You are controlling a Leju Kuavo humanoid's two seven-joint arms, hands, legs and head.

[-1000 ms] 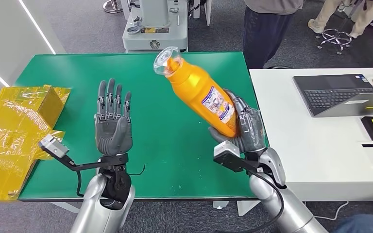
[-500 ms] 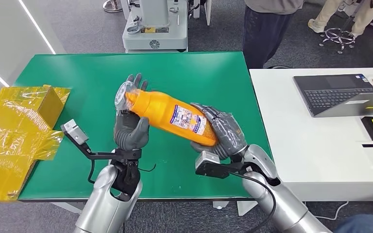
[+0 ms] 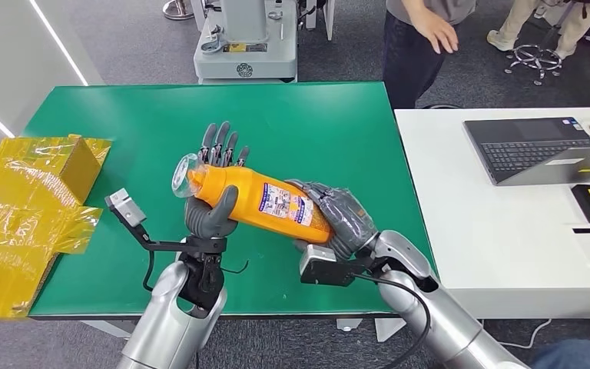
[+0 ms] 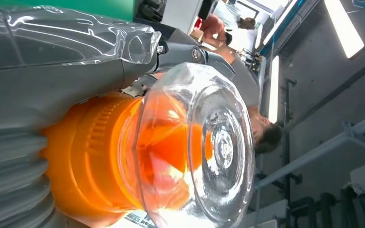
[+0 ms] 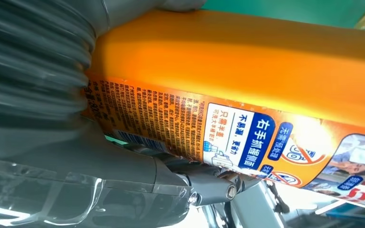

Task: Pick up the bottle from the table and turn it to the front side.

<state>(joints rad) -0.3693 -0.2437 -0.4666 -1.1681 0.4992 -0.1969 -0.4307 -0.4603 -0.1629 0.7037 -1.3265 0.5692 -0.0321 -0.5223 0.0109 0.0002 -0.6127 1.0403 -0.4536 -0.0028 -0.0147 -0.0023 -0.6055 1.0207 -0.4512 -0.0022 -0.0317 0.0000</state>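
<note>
Only the right hand holds the one thing between them. Right hand point(image 3: 336, 217) wraps the base end of the single orange plastic bottle with a printed label point(image 3: 265, 198), fingers closed around its body; left hand point(image 3: 213, 194) is still open around the neck end just behind the clear domed cap point(image 3: 184, 174), thumb over the orange shoulder and fingers reaching up behind it. The bottle lies nearly level, cap toward the robot's left, lifted clear of the green table point(image 3: 123, 131). Picking up looks done; the label faces up and toward the camera, so the turn appears well along, though whether that is the front side I cannot tell. Elsewhere: one crumpled yellow wrapping point(image 3: 23, 207) at the table's left edge, one laptop point(image 3: 541, 146) on the neighbouring white table.
</note>
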